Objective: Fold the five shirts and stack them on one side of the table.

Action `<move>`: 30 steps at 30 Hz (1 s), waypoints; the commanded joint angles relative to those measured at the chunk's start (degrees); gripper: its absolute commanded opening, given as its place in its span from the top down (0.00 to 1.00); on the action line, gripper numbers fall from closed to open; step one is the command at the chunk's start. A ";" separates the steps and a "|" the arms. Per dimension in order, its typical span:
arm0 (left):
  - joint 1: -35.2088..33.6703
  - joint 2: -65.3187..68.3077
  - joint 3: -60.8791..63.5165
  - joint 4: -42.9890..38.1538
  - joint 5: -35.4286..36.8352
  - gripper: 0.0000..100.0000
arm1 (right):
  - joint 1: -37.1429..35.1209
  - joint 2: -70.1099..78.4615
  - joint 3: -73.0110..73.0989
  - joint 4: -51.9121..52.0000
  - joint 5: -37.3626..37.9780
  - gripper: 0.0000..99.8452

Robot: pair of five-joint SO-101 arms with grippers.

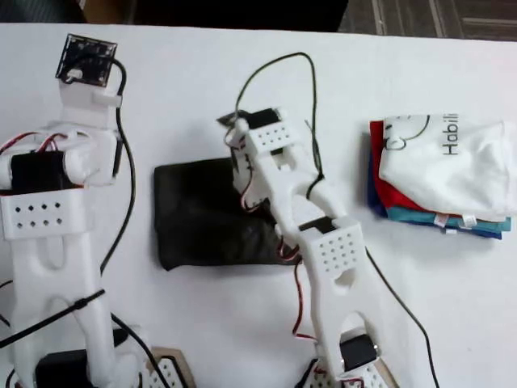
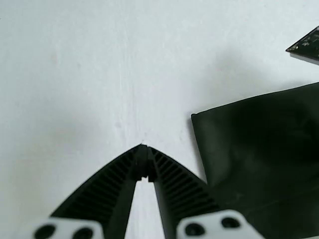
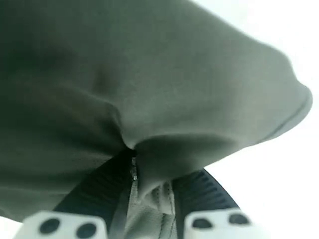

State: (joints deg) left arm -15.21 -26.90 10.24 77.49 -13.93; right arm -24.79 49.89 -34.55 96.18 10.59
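A folded black shirt (image 1: 198,218) lies in the middle of the white table (image 1: 178,89). My right arm (image 1: 323,242) stretches over the shirt's right edge. My right gripper (image 3: 133,160) is shut on a fold of the black shirt (image 3: 149,74), and the cloth drapes over its fingers. My left gripper (image 2: 143,148) is shut with nothing in it, hanging over bare table beside the black shirt (image 2: 259,164). The left arm (image 1: 48,210) stands at the table's left side. A stack of folded shirts (image 1: 440,174) sits at the right, a white one on top, with red, blue and teal ones beneath.
Black cables (image 1: 121,202) run along both arms and loop over the table behind the right arm. The table's far edge (image 1: 242,28) runs along the top of the high view. Bare table lies between the left arm and the black shirt.
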 commanded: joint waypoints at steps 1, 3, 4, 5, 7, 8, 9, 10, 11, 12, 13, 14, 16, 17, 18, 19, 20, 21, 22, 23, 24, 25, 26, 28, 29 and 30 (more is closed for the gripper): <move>-0.35 -2.11 0.92 -0.18 -0.62 0.97 | 4.79 -7.96 -0.35 0.40 1.67 0.98; -0.35 -2.11 3.03 -1.85 -0.62 0.97 | 6.81 -13.32 -0.26 0.75 5.27 0.98; -0.35 -2.11 4.62 -2.99 -0.62 0.97 | 7.78 -16.13 -0.26 1.27 6.77 0.98; -0.35 -2.11 6.02 -4.13 -0.53 0.97 | 8.57 -18.68 -0.18 1.71 7.91 0.98; -0.35 -2.11 9.01 -6.42 -0.44 0.97 | 10.15 -24.04 1.14 1.80 10.11 0.98; -0.35 -2.11 10.33 -7.56 -0.44 0.97 | 10.77 -26.86 2.29 1.80 11.34 0.98; -0.35 -2.11 11.56 -8.70 -0.44 0.97 | 11.38 -29.49 3.60 1.80 12.57 0.98; -0.35 -2.11 12.70 -9.67 -0.44 0.97 | 11.91 -32.04 4.84 1.80 13.63 0.98; -0.35 -2.11 13.67 -10.64 -0.44 0.97 | 12.62 -34.51 6.07 1.80 14.42 0.98; -0.35 -2.20 14.55 -11.43 -0.44 0.97 | 13.41 -36.88 6.86 1.80 15.03 0.98; -0.35 -2.20 15.25 -12.13 -0.44 0.97 | 14.29 -38.99 7.47 1.80 15.56 0.98; -0.35 -2.20 15.78 -12.66 -0.44 0.97 | 15.34 -40.92 7.82 1.80 16.18 0.98; -0.35 -2.20 16.40 -13.19 -0.44 0.97 | 17.54 -44.26 8.00 1.80 17.93 0.98; -0.35 -2.20 16.48 -13.36 -0.44 0.97 | 18.77 -45.67 8.00 1.80 18.81 0.98; -0.35 -2.20 16.48 -13.36 -0.44 0.97 | 20.00 -46.99 8.00 1.80 19.78 0.98; -0.35 -2.20 16.48 -13.36 -0.44 0.97 | 21.32 -48.40 8.00 1.80 20.75 0.98; -0.35 -2.37 16.48 -13.36 -0.44 0.97 | 22.64 -49.63 7.91 1.80 21.63 0.98; -0.35 -2.37 16.48 -13.36 -0.44 0.97 | 23.96 -50.77 7.82 1.80 22.42 0.98; -0.35 -2.46 16.48 -13.36 -0.44 0.97 | 25.36 -51.91 7.82 1.80 23.47 0.98; -0.35 -2.46 16.48 -13.36 -0.44 0.97 | 26.68 -52.97 7.82 1.80 24.62 0.98; -0.35 -2.46 16.48 -13.36 -0.44 0.97 | 28.18 -53.93 7.82 1.80 25.67 0.98; -0.35 -2.46 16.48 -13.36 -0.44 0.97 | 29.67 -54.64 7.82 1.80 26.73 0.98; -0.35 -2.37 16.48 -13.36 -0.44 0.97 | 31.08 -55.34 7.74 1.71 27.78 0.98; -0.18 -2.29 16.48 -13.36 -0.44 0.97 | 33.71 -55.96 7.74 1.63 29.80 0.98; -0.18 -2.20 16.48 -13.36 -0.44 0.97 | 34.86 -56.04 7.56 1.54 30.86 0.98; -0.09 -2.20 16.48 -13.45 -0.44 0.97 | 35.91 -55.96 7.03 1.54 31.56 0.98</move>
State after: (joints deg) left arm -15.21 -26.90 26.95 65.10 -14.11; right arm 7.91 -2.59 -26.29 97.93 39.87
